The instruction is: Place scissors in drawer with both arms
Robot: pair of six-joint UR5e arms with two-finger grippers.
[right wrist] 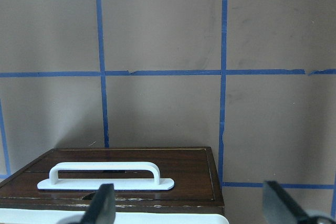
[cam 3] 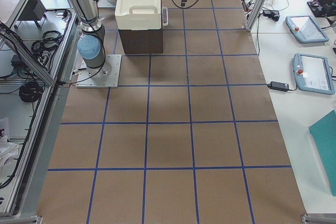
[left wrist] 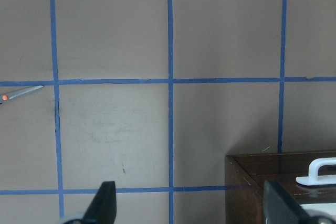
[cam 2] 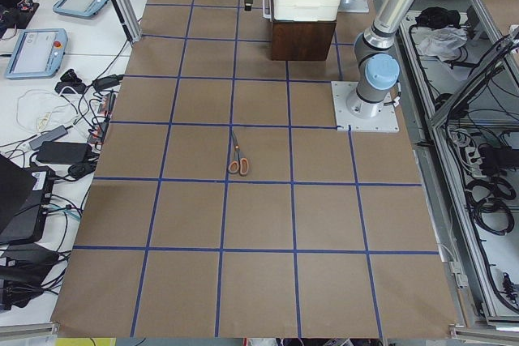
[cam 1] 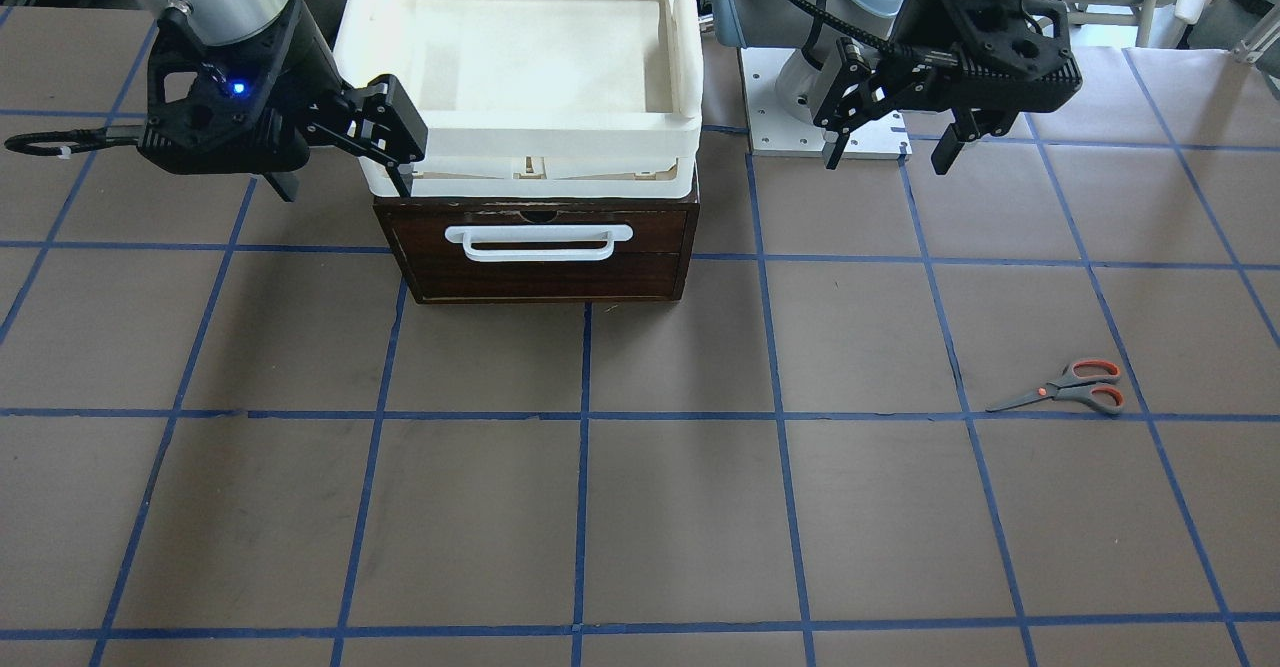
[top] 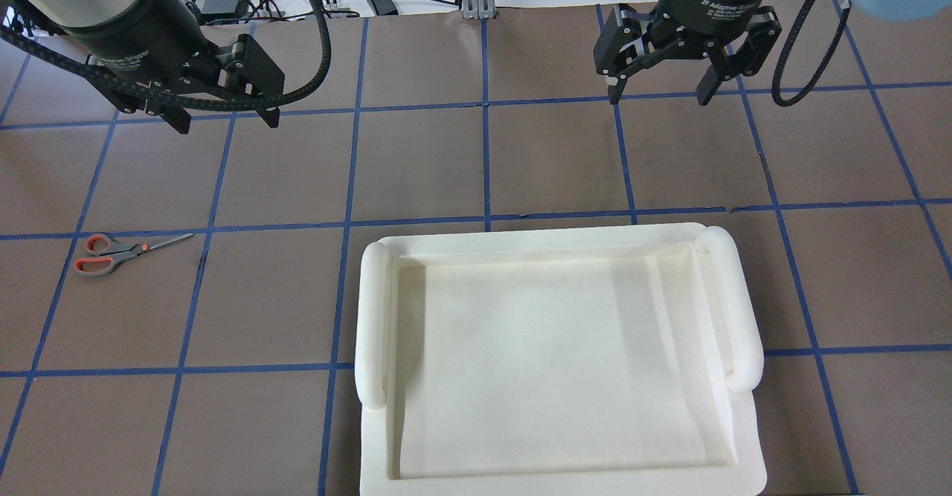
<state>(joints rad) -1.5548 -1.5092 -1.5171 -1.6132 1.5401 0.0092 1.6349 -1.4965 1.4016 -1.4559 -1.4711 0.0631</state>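
Note:
The scissors lie flat on the brown table, blades shut; they also show in the overhead view and the exterior left view. Only the blades and the orange pivot show in the left wrist view. The dark brown drawer is closed, with its white loop handle on the front. My left gripper hangs open and empty above the table, between drawer and scissors. My right gripper is open and empty, beside the drawer's other side. The right wrist view looks down on the drawer front.
A cream-white plastic tray sits on top of the drawer box. The left arm's base plate stands beside the box. Side benches with tablets and cables border the table. Blue tape lines grid the table.

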